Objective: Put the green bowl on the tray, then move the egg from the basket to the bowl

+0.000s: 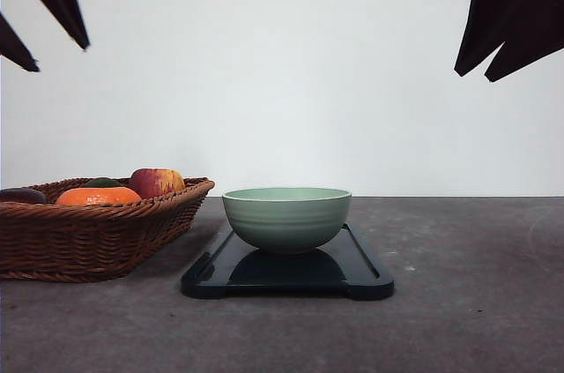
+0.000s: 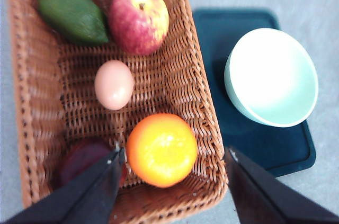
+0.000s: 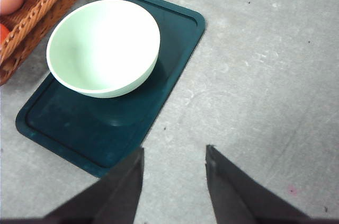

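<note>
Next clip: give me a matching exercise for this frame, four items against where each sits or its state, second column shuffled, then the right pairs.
Column one:
1. pale green ceramic bowl
2. small brown-orange egg
3. dark glossy rectangular tray
4. left pincer

Column two:
A. lying in the brown woven wicker basket among the fruit
B. open, raised above the basket
C. flat on the grey table, beside the basket
D. upright and empty, standing on the tray

Pairs: 1-D, 2-A, 3-C, 4-B
</note>
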